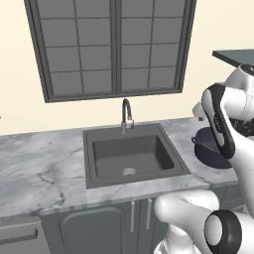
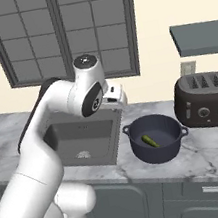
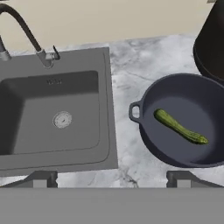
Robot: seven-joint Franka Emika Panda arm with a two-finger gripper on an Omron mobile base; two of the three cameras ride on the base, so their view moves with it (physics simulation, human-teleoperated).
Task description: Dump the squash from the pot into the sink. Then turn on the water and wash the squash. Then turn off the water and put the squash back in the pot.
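The pot (image 3: 186,120) stands on the marble counter (image 3: 144,61) just beside the sink (image 3: 54,111), on the side away from the faucet's (image 3: 26,33) base, with the black toaster (image 2: 206,99) just beyond it. The squash (image 3: 180,127) lies inside the pot on its floor, long axis running diagonally across the bowl, one end toward the pot's near side handle (image 3: 134,111) and the sink, the other toward the pot's front. In the hand view the gripper (image 3: 111,179) looks down from above with its two finger tips (image 3: 41,179) spread wide and nothing between them; the pot lies off to the right of its centre line and the sink to the left, so the counter strip between sink and pot sits about midway under the hand. In the right base view the arm is bent high over the sink's pot-side edge, wrist turned downward, well clear of the counter. Judgement: the dump has not begun; the next move calls for travel toward the pot and a descent onto its rim or handle
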